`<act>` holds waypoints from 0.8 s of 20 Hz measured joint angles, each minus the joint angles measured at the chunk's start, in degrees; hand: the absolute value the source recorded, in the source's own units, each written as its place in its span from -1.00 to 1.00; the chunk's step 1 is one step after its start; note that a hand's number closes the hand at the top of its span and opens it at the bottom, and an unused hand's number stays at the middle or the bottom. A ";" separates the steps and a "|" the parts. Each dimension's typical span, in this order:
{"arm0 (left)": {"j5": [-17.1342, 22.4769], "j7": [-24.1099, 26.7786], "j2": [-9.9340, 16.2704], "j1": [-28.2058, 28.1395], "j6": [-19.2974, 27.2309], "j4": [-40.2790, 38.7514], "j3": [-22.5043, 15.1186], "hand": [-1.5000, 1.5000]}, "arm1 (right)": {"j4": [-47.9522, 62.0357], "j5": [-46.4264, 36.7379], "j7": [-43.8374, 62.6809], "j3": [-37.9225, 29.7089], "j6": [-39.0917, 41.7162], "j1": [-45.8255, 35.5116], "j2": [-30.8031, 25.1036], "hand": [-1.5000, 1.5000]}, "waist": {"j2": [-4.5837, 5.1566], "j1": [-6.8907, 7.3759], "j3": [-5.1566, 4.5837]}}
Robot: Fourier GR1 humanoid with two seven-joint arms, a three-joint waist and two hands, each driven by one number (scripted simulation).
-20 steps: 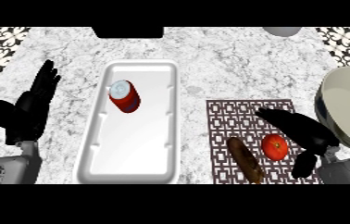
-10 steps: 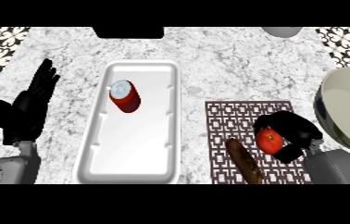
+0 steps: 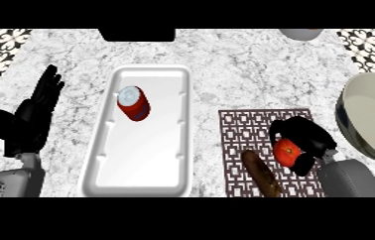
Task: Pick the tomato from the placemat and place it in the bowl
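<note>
Right hand point(image 3: 307, 140) curled round tomato point(image 3: 286, 151) on placemat point(image 3: 245, 135), left hand point(image 3: 33, 115) spread

Red tomato point(image 3: 287, 151) on the patterned placemat point(image 3: 245, 135) (grey bowl point(image 3: 359, 115) beside).

We look steeply down on a worktop point(image 3: 242, 70) of white stone veined with grey, which fills nearly the whole view. At its far edge we see a dark rectangular block point(image 3: 137, 34), cut off by the top of the view. In both upper corners we make out a strip of black-and-white patterned tiles point(image 3: 13, 39). The light falls evenly, with only soft shadows.
</note>
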State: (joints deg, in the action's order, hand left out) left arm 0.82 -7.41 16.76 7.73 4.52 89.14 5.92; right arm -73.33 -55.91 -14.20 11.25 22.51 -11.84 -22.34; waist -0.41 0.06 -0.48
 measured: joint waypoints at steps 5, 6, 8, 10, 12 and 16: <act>0.14 -0.82 0.10 -2.10 0.16 1.80 0.86 0.00 | -10.32 -0.54 -11.50 1.42 -5.08 10.69 -8.35 1.00 | -0.19 -1.36 0.30; 0.21 -1.01 0.26 -2.14 0.18 1.99 1.11 0.00 | -12.60 -0.43 -14.19 1.30 -6.48 13.45 -10.49 1.00 | -0.22 -1.73 0.33; 0.28 -1.36 0.22 -3.22 0.33 3.00 1.39 0.00 | -17.81 0.23 -18.16 0.25 -9.48 19.51 -13.85 1.00 | -0.30 -2.24 0.38; 0.39 -1.30 0.37 -2.73 0.16 2.27 1.77 0.00 | -23.10 2.20 -21.39 -2.45 -11.08 24.23 -16.93 1.00 | -0.21 -2.48 0.39; 0.40 -0.47 0.43 -3.49 0.03 2.21 2.16 0.00 | -27.39 5.16 -24.67 -6.78 -13.14 28.53 -19.57 1.00 | -0.24 -2.84 0.40; 0.27 -0.06 0.25 -3.83 0.22 1.87 2.45 0.00 | -34.20 14.61 -28.28 -17.29 -14.69 33.06 -20.81 1.00 | -0.33 -3.51 0.38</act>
State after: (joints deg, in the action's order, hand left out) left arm 1.08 -7.46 17.00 3.90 4.74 91.01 8.37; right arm -107.53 -41.31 -42.48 -6.04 7.82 21.23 -43.15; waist -0.74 -3.45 -0.10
